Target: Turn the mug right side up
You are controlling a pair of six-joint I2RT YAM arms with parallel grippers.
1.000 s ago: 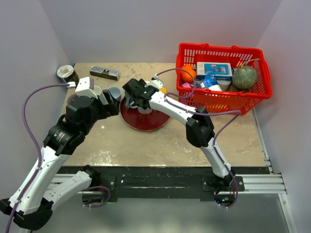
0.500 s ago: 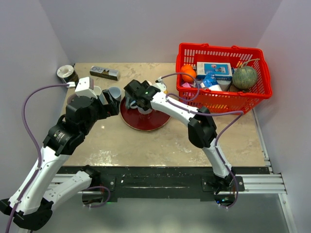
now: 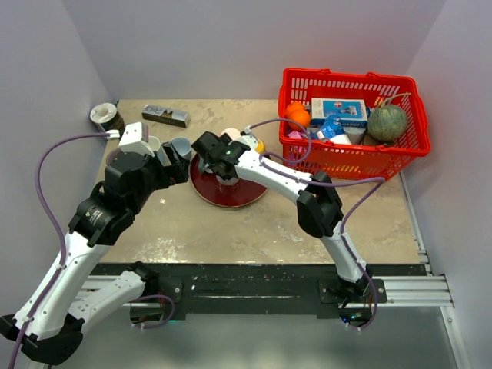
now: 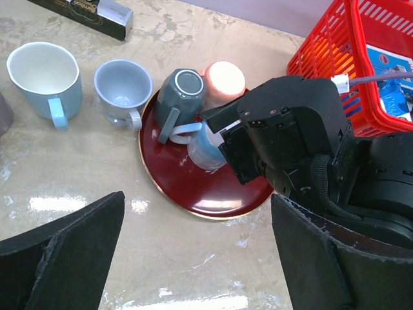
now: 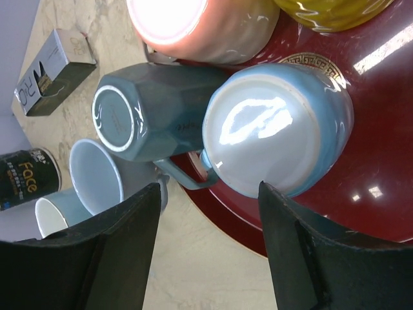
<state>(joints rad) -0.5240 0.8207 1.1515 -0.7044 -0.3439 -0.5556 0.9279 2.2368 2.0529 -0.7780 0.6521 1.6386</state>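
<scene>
Several mugs stand bottom-up on a dark red plate (image 4: 193, 187): a light blue mug (image 5: 277, 129), a dark teal mug (image 5: 148, 116), a pink mug (image 5: 200, 26) and a yellow one (image 5: 329, 10). My right gripper (image 5: 206, 252) is open, its fingers apart just in front of the light blue mug's base and not touching it. It hides most of that mug (image 4: 205, 152) in the left wrist view. My left gripper (image 4: 197, 258) is open and empty, held above the table at the plate's near left edge. In the top view the right gripper (image 3: 215, 154) hangs over the plate (image 3: 231, 196).
Two upright mugs, light blue (image 4: 42, 77) and grey-blue (image 4: 122, 87), stand left of the plate. A dark box (image 3: 165, 115) and a can (image 3: 106, 117) sit at the back left. A red basket (image 3: 350, 123) of groceries stands at the right.
My right gripper has shifted a little toward the front over the plate, so the pink mug now shows behind it in the top view. The left arm has not moved.
</scene>
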